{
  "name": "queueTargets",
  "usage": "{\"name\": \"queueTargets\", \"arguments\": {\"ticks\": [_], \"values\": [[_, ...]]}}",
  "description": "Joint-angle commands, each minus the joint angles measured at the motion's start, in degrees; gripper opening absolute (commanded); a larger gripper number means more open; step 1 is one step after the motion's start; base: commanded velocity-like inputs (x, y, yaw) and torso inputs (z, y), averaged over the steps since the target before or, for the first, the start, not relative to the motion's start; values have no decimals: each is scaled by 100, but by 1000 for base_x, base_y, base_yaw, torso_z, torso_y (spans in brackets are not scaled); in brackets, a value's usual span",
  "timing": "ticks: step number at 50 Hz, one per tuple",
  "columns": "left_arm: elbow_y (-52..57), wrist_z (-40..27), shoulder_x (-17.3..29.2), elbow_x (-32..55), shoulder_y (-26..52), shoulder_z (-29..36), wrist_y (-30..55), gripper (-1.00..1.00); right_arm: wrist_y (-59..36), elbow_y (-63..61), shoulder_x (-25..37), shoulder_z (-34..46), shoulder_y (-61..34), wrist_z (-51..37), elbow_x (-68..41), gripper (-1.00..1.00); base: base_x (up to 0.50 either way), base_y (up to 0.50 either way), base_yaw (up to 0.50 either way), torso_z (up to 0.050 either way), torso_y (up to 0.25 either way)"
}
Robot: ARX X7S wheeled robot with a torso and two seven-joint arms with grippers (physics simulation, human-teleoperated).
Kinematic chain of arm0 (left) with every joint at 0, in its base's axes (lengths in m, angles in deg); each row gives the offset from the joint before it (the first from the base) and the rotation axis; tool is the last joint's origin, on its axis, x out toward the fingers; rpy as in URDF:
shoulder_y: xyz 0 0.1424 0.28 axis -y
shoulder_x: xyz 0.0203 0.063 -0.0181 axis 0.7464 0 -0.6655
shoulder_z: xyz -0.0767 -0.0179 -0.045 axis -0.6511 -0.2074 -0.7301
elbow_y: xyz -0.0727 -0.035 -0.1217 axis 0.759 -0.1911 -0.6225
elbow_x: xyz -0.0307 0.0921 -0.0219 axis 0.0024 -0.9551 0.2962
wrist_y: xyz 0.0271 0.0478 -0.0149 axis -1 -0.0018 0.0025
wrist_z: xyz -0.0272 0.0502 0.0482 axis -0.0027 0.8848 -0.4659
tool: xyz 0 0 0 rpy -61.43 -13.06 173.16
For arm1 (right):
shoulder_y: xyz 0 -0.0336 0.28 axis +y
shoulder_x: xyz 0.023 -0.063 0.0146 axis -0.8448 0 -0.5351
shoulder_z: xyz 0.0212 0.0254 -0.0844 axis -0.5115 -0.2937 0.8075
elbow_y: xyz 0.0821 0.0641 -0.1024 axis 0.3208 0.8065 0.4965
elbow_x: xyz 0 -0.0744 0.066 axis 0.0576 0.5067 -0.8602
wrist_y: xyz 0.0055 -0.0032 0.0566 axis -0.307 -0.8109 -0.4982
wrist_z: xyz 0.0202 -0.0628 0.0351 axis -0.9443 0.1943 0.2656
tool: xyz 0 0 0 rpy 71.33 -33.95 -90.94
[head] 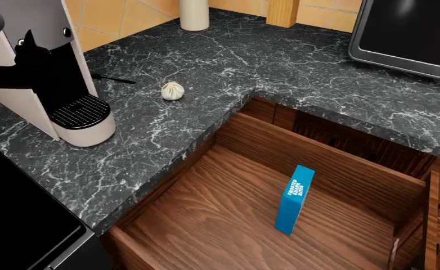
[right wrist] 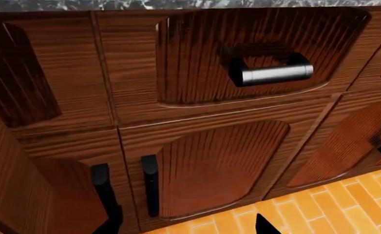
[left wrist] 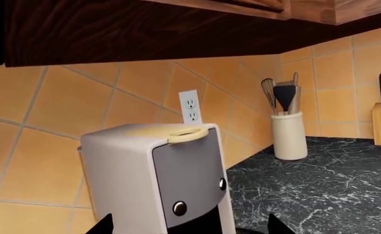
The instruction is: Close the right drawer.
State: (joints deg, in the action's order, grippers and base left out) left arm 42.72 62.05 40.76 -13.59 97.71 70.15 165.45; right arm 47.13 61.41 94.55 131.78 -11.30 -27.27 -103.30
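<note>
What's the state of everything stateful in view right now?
right drawer: pulled wide open
blue box: standing on end inside the drawer
small drawer: shut
cabinet doors: shut
coffee machine: upright, nothing on its drip tray
left end effector: open, holding nothing
right end effector: open, holding nothing

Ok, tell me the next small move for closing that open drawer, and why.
Probably bring the right gripper up toward the right drawer front. The drawer stands pulled far out with a blue box upright inside, and no gripper touches it. The right wrist view faces only a closed drawer front with a silver handle and cabinet doors, while the left gripper faces the coffee machine.
</note>
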Motion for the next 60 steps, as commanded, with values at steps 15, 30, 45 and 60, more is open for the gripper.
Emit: {"name": "queueTargets", "arguments": {"ticks": [15, 30, 45, 60], "values": [[-10, 103, -77, 59, -53, -149, -53, 100, -157, 1372, -1339, -128, 334, 712, -332, 100, 0, 0, 0, 0, 0], [-15, 57, -52, 125, -76, -152, -82, 100, -523, 1593, -1664, -65, 72, 807, -109, 100, 0, 0, 0, 0, 0], [-10, 5, -35, 195, -98, -180, -91, 100, -1236, 1370, -1836, 0, -827, 679, 525, 100, 0, 0, 0, 0, 0], [-62, -55, -23, 241, -90, -139, -143, 100, -1893, 1737, -2488, 70, -1396, 972, 771, 100, 0, 0, 0, 0, 0]]}}
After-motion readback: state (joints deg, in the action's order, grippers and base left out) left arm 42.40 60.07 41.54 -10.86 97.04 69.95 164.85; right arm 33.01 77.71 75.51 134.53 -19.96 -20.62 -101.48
